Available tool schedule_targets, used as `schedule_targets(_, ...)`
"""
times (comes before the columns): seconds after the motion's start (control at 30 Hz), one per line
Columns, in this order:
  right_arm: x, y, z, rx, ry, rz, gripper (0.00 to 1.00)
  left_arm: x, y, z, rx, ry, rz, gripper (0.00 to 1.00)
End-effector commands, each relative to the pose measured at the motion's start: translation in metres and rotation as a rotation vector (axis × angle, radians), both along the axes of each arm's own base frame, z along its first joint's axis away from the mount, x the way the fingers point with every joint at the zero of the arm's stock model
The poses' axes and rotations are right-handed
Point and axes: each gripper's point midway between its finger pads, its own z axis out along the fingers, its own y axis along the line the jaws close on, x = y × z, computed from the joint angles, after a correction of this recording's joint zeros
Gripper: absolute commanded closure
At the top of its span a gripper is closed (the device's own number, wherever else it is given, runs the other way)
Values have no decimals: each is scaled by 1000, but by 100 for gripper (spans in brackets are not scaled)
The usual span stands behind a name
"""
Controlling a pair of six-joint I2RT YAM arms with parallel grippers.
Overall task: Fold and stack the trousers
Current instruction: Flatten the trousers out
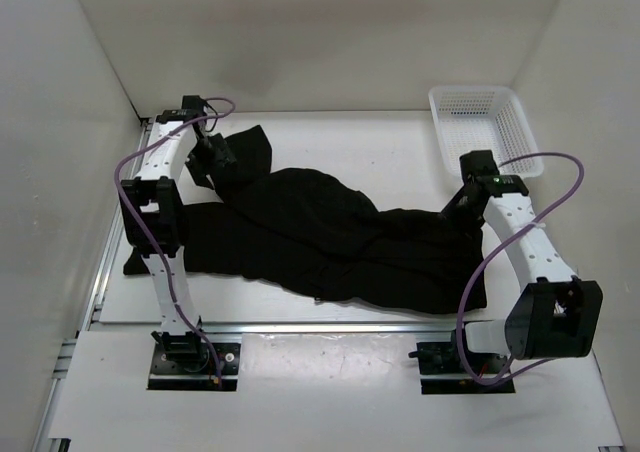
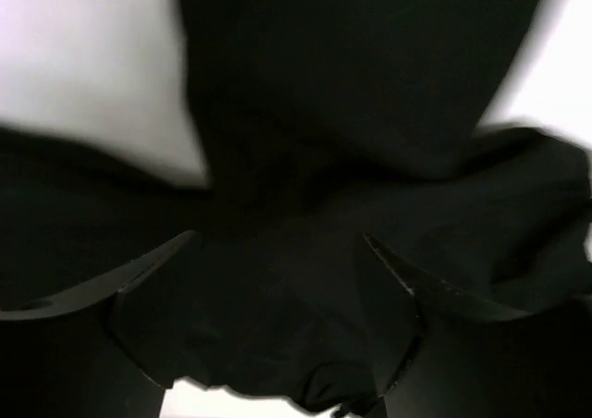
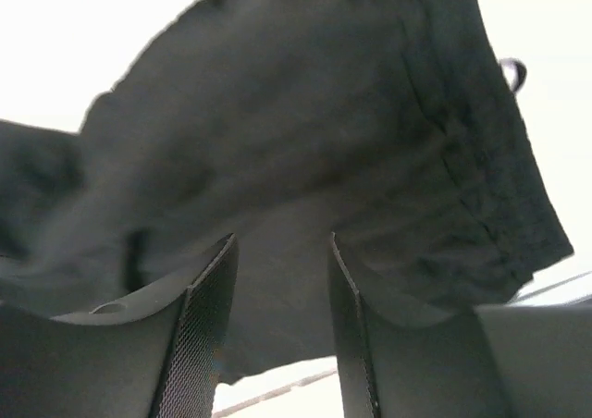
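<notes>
Black cloth fills most of the table (image 1: 400, 147): the trousers (image 1: 320, 237) lie in one long rumpled band, running from the far left corner down toward the near right.

Left side. Left gripper (image 1: 213, 155) hangs low over the far-left end of the cloth. In its wrist view the two fingers (image 2: 139, 284) stand wide apart, with cloth under and between them and nothing pinched. Read as open, holding nothing.

Middle. Cloth is bunched and ridged, and layers overlap along the centre. One end spreads flat toward the left edge. No clean edge or square fold shows. Whether the legs lie one on the other I cannot tell; the black hides the seams.

Right side. Right gripper (image 1: 462, 207) sits at the right end of the garment. Its wrist view shows the jaws parted with a clear gap. A gathered, stitched band (image 3: 490, 187), the waistband by its look, lies just beyond, and nothing is clamped. Open as well.

Far right corner. A white mesh basket (image 1: 518, 130) stands well apart from the cloth, with nothing visible inside.

Progress, judged: early. At best a rough first lay-over is done. Smoothing, the tidy folds and the stacking are all left.

In the way: both arms reach over the ends of the garment. The purple cables (image 1: 575, 187) loop beside them, near the cloth on the right. The wrinkles in the middle will likely spoil any next fold unless pulled flat first.
</notes>
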Motion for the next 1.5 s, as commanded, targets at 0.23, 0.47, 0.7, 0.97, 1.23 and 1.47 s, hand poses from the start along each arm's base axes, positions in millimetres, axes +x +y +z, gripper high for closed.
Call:
schedule_targets(0.23, -14, 9, -9, 45, 34, 39, 50, 82, -26, 33, 80, -184, -67, 20)
schedule_targets(0.47, -5, 10, -4, 41, 33, 49, 50, 106, -73, 0, 154, -210, -145, 14)
schedule_targets(0.7, -5, 15, -4, 68, 44, 59, 49, 101, -91, -65, 184, -103, -176, 16)
schedule_targets(0.97, -6, 15, -2, 68, 35, 59, 49, 111, -71, -21, 175, -188, -131, 90)
schedule_targets(1.23, -13, 5, 10, 21, -6, 40, 51, 116, 9, 80, 111, -363, 10, 90)
schedule_targets(1.47, -9, -3, 23, -15, -57, 23, 43, 111, 29, 91, 44, -378, 7, 27)
